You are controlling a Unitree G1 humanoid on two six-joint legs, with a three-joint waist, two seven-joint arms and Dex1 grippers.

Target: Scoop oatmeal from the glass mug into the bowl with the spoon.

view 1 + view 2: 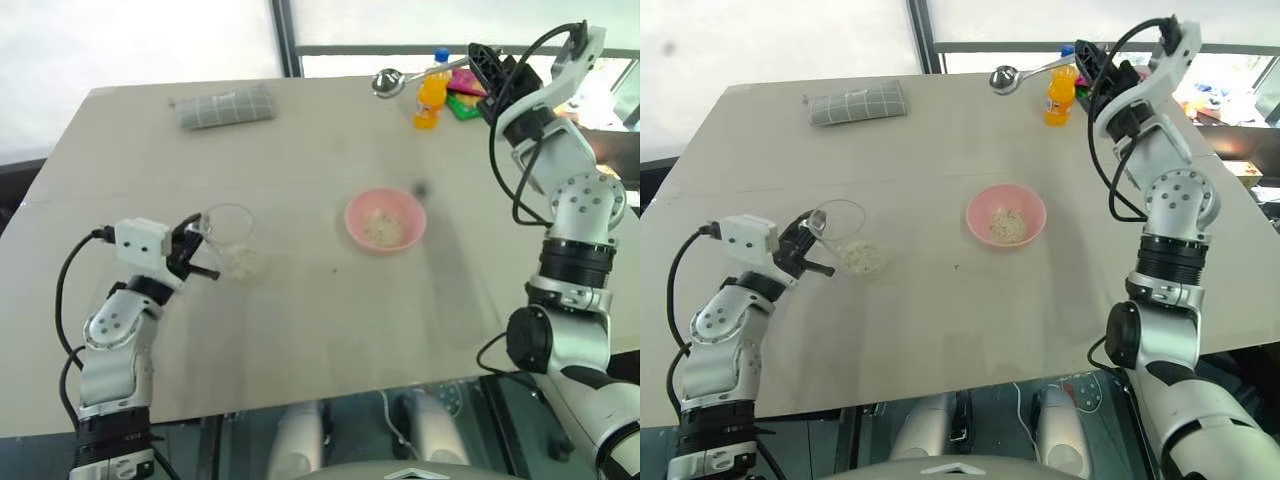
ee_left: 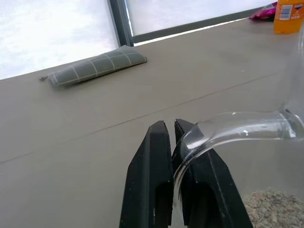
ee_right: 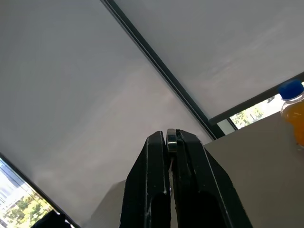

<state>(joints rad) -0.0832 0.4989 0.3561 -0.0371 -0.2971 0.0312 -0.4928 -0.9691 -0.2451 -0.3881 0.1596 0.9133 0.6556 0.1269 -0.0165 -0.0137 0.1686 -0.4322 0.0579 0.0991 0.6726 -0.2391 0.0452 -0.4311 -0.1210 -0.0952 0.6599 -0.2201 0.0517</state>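
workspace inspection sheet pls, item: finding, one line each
surface: grey table, a few stray specks.
job's things: pink bowl mid-table with oatmeal inside; glass mug near the left claw, oats at its bottom; spoon raised over the far edge.
clutter: grey checked pouch at the far left; orange bottle; colourful packets behind it.
grippers: left claw shut on the mug's handle; right claw shut on the spoon's handle.
cables: black leads looped along both arms.
surroundings: window behind the table.
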